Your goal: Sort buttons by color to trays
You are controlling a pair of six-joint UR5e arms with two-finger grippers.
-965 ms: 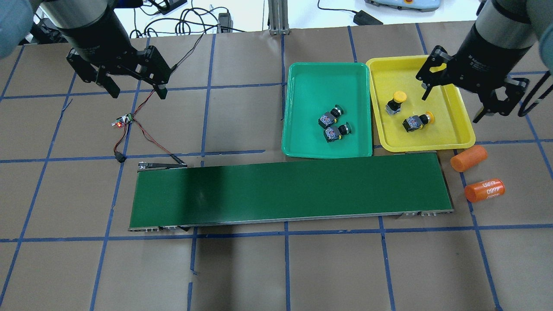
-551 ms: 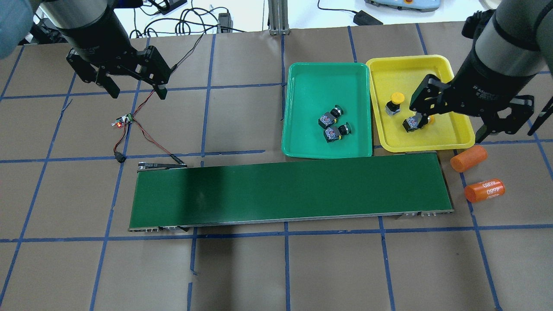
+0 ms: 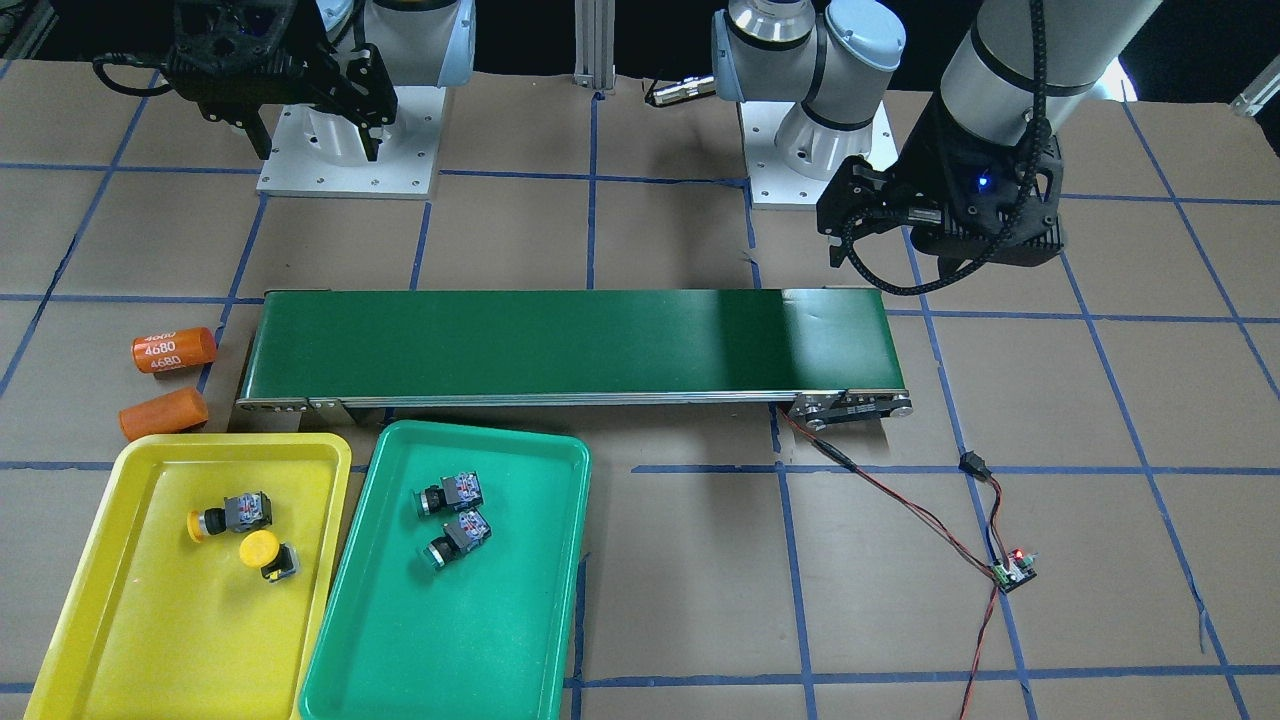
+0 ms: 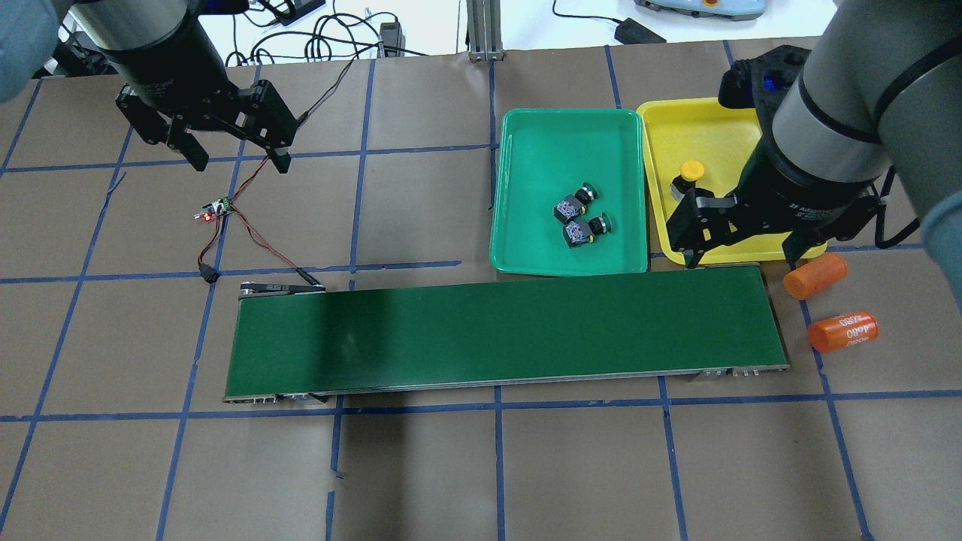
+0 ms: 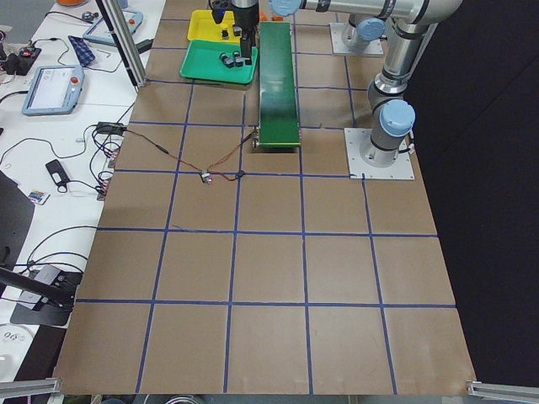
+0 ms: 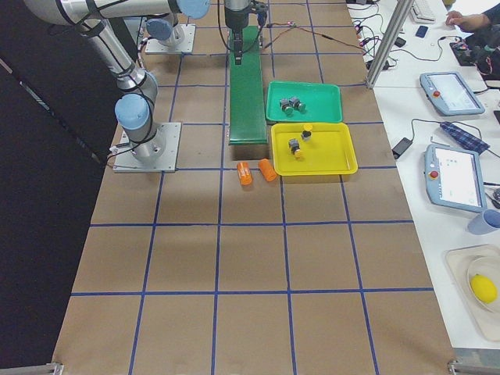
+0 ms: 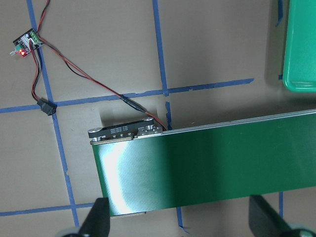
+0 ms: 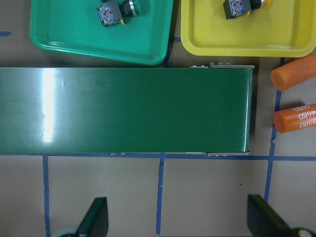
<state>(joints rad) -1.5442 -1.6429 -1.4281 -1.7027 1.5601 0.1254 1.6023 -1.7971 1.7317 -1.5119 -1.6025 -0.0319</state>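
Two green-capped buttons [image 4: 579,218] lie side by side in the green tray [image 4: 541,135]. Two yellow-capped buttons lie in the yellow tray [image 4: 699,128]. One [image 4: 688,176] shows in the overhead view and the right arm hides the other there. The front view shows both [image 3: 245,530]. My right gripper [image 4: 740,255] is open and empty above the yellow tray's near edge and the belt's right end. My left gripper [image 4: 239,159] is open and empty, high over the table's far left. The right wrist view shows one green button [image 8: 116,10] and one yellow button [image 8: 242,6].
A long dark-green conveyor belt [image 4: 503,330] lies in front of the trays. Two orange cylinders [image 4: 815,276], one marked 4680 [image 4: 843,331], lie off its right end. A small circuit board [image 4: 214,210] with red and black wires lies under my left gripper.
My right gripper has moved from over the yellow tray back toward the belt, still open and empty. The left arm and the buttons have not moved.
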